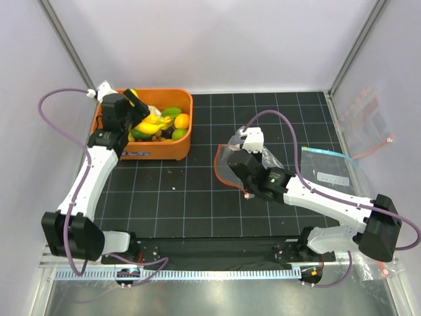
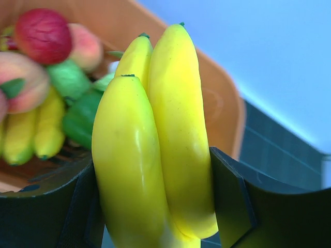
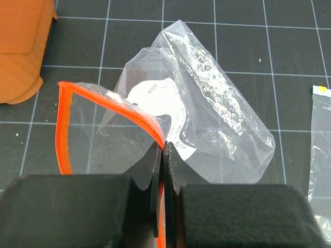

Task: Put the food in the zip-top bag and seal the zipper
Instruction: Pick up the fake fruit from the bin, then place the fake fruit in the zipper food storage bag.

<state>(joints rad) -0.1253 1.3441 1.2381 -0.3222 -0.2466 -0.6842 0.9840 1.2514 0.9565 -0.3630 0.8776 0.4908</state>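
**gridmat_guy:** So where's the food at? I see the left end effector [image 2: 155, 204] clamped on a banana bunch [image 2: 155, 129], one finger on each side. The bunch runs lengthwise out past the fingers, tips pointing away from the wrist.

**yam_fan:** Yep, and it's over the orange bin [image 1: 179, 148] at the far left. The rest of the food [image 2: 41, 77] is in there too: a red apple, peaches, green bits. I can't tell if the bunch is fully clear of the pile.

**gridmat_guy:** And the bag?

**yam_fan:** The zip-top bag [image 3: 217, 119] is mid-counter [image 1: 184, 197], to the right of the bin and a bit nearer. The right end effector [image 3: 163, 170] is pressed together on the zipper [image 3: 64, 129], pinching that red-orange strip so the mouth bows open. There's nothing in the bag yet.

**gridmat_guy:** Which way does the mouth face?

**yam_fan:** Left, toward the bin, with the crinkly body trailing off right and far. That's the bit that matters, I reckon: the bananas need to travel right and nearward from the bin, and the left arm is the one carrying them. The bunch is long, so I'd guess it has to go in end-first, lined up with the bag's left-right length, or it'll snag the strip.

**gridmat_guy:** And the flat bag [image 1: 325, 168] at the right?

**yam_fan:** Blue top edge, so it's not the one.
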